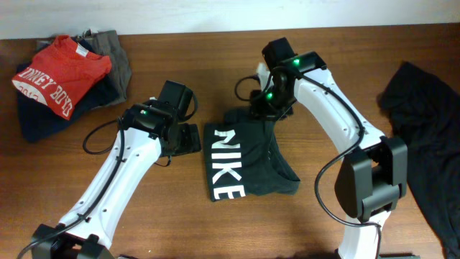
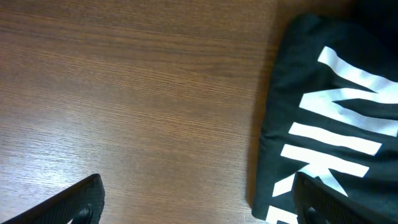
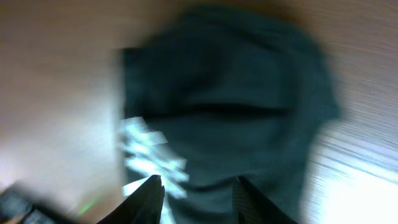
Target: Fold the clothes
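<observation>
Black NIKE T-shirt [image 1: 248,162] lies folded in the middle of the bench [image 1: 345,43]. Left end effector [image 2: 199,190] gapes wide and empty beside it; right end effector [image 3: 199,186], half parted, hangs over it.

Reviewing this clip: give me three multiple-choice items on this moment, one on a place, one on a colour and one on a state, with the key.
1. Where does the red garment lie?
A. on top of the pile at the far left of the table
B. at the right edge
C. hanging from an arm

2. What colour is the lettering on the black shirt in the middle?
A. yellow
B. white
C. red

3. How is the left tool?
A. shut on the shirt
B. open, beside the shirt's edge
C. out of view

Key:
1 A, it tops the stack in the overhead view.
2 B, NIKE reads white on black.
3 B, its fingers stand wide apart in the left wrist view, gripping nothing.
</observation>
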{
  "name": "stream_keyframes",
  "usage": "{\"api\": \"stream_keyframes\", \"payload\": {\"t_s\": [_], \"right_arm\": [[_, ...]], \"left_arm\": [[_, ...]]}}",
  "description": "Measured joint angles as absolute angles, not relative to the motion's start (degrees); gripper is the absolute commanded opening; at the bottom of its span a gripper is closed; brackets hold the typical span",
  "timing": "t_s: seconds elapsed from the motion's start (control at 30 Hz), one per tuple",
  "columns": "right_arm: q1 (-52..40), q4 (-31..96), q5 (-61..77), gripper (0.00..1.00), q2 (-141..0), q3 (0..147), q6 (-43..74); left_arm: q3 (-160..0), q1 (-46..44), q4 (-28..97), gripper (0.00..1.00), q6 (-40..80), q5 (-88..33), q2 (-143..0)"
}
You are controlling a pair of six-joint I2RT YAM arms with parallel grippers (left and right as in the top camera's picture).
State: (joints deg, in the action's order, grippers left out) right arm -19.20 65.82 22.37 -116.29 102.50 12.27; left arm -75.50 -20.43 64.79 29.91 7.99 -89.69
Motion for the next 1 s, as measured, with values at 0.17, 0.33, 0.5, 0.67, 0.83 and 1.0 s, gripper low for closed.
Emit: {"api": "stream_keyframes", "payload": {"t_s": [0.17,0.33,0.5,0.67,0.83,1.0], "right_arm": [[-19.55,63.07,34.39,0.13,-116.20,102.32,6.57],[-19.81,63.79,46.72,0.04,-119.83,102.10,2.63],[-20.84,67.94,50.02,0.04,-124.31,101.78,1.50],[-21.21,67.11,50.70,0.08,-124.68,101.78,1.19],[-21.21,66.32,50.70,0.06,-126.41,101.78,1.28],[-21.21,61.12,50.68,0.07,-130.47,101.75,1.43]], "left_arm": [[-75.53,-19.44,64.40,0.99,30.11,8.45,-91.66],[-75.53,-19.35,64.60,0.99,30.11,8.45,-92.90],[-75.53,-19.35,65.12,0.99,30.11,8.45,-92.90],[-75.53,-19.35,65.12,0.99,30.11,8.45,-92.90],[-75.50,-19.35,65.10,0.99,30.11,8.45,-92.90],[-75.53,-19.35,65.10,0.99,30.11,8.45,-92.90]]}}
